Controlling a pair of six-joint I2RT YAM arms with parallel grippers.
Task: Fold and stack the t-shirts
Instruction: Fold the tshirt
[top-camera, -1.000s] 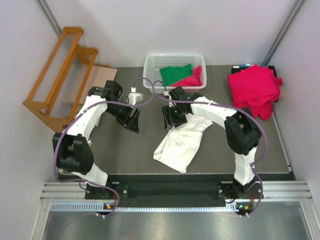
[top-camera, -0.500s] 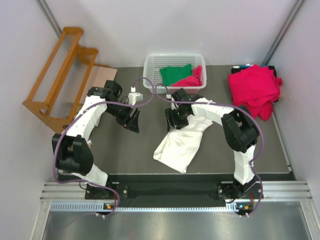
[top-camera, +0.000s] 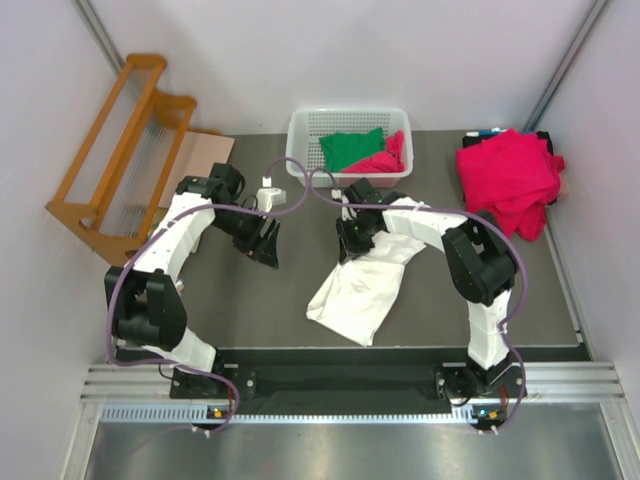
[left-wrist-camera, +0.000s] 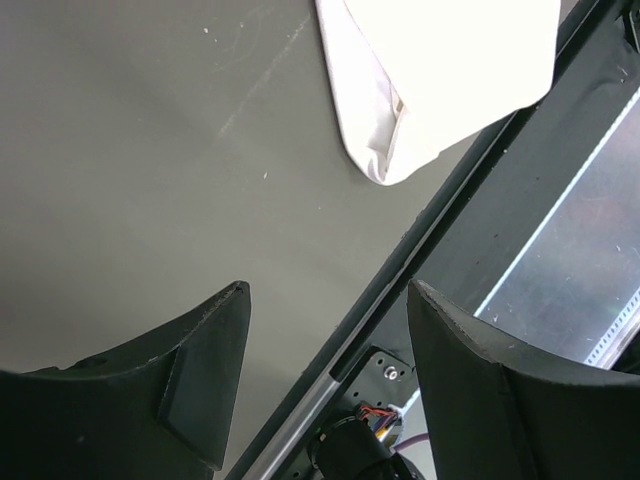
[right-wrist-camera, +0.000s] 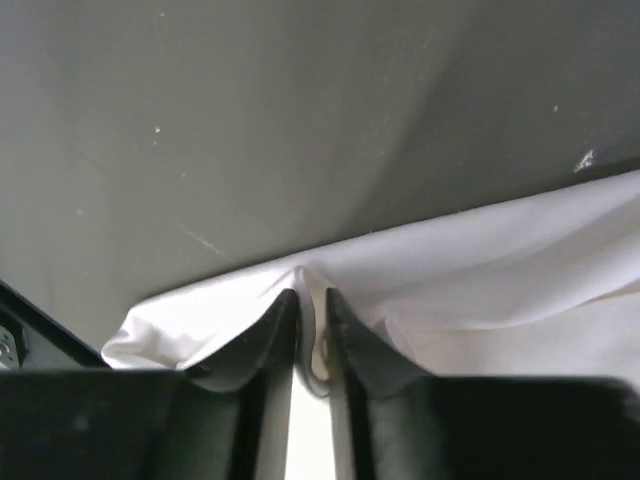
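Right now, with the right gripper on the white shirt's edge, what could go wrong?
The right gripper pinches only a thin ridge at the edge of the white t-shirt; it may slip on lifting. The left gripper hangs open, apart from the cloth, so a one-point lift would likely bunch the crumpled shirt.

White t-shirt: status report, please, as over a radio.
Right gripper pinching edge of white t-shirt. Left gripper open, empty. Basket behind, apart from shirt.

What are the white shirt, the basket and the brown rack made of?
The white t-shirt looks like soft matte cloth: it wrinkles and folds. The basket seems hard white plastic, with a lattice of holes. The rack looks like smooth orange-brown wood, probably varnished.
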